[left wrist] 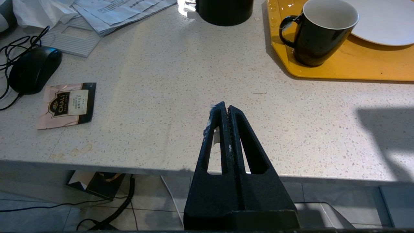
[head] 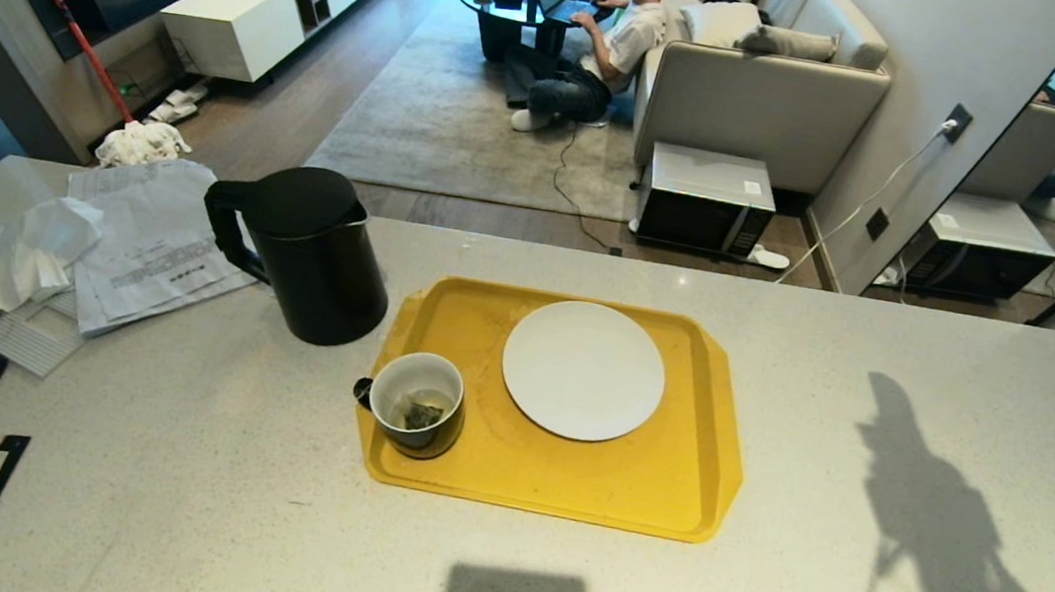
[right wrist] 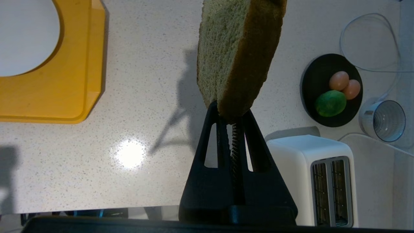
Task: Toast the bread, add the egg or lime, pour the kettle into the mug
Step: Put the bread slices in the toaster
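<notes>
Right gripper is clamped on the lower edge of the bread, holding it up in the air over the counter, out past the tray's right edge toward the counter's right end. We judge the bread is in transit; whether it is already toasted we cannot tell, the crumb looks pale green, no clear browning. Toaster sits at the counter's near right edge, both slots empty. Beside it the black dish holds two eggs and the lime, untouched. On the tray mid-counter the plate is bare; the mug at the tray's front-left corner has a tea bag, liquid around it. Kettle stands just off the tray's back-left corner, already poured. Left gripper is closed on nothing, parked over the counter's near edge. Left to do: bread to plate or toaster, egg or lime.
</notes>
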### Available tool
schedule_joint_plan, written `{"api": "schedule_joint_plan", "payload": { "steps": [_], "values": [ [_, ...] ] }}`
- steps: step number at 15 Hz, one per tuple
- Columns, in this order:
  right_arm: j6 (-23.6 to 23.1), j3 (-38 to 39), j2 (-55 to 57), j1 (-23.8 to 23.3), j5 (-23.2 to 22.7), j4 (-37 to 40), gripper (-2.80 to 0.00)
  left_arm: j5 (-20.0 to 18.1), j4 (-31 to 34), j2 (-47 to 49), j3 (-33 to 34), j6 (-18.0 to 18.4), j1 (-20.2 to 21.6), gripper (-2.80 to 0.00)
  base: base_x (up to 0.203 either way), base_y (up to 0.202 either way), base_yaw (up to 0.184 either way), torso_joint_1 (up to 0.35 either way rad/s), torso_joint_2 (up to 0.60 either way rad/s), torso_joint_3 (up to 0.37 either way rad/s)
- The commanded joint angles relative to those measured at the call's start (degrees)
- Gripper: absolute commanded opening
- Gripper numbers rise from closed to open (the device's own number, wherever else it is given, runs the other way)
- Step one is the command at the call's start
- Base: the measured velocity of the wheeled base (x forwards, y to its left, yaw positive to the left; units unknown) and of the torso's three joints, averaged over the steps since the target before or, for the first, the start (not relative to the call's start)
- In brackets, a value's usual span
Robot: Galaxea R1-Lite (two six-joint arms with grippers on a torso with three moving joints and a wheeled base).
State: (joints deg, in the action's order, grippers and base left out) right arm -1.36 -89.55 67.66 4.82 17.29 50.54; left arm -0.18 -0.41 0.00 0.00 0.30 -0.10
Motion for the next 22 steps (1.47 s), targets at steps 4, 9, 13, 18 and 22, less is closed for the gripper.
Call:
{"api": "schedule_joint_plan", "payload": {
  "steps": [4, 9, 13, 18, 22],
  "values": [
    [0.04, -1.29, -0.11, 0.02, 0.64, 0.26, -2.8, 0.01, -0.02, 0.0, 0.0, 0.05, 0.01, -2.8, 0.0, -0.001, -0.015, -0.001, 0.0, 0.0],
    [0.04, -1.64, -0.07, -0.01, 0.73, 0.26, -2.8, 0.01, -0.02, 0.0, 0.0, 0.05, 0.01, -2.8, 0.0, 0.008, -0.164, 0.006, 0.0, 0.001],
    [0.13, -1.77, -0.16, -0.07, 0.81, 0.26, -2.8, 0.01, -0.02, 0.0, 0.0, 0.05, 0.01, -2.8, 0.001, 0.009, -0.172, 0.005, 0.0, 0.001],
    [0.48, -1.59, -0.25, 0.01, 1.61, 0.26, -2.8, 0.01, -0.02, 0.0, 0.0, -0.04, 0.01, -2.8, 0.001, 0.009, -0.173, 0.003, 0.0, 0.002],
    [0.57, -1.39, -0.25, 0.02, 1.61, 0.35, -2.8, 0.01, -0.02, 0.0, 0.0, 0.05, 0.01, -2.8, 0.0, 0.002, -0.086, 0.003, 0.0, 0.002]
  ]
}}
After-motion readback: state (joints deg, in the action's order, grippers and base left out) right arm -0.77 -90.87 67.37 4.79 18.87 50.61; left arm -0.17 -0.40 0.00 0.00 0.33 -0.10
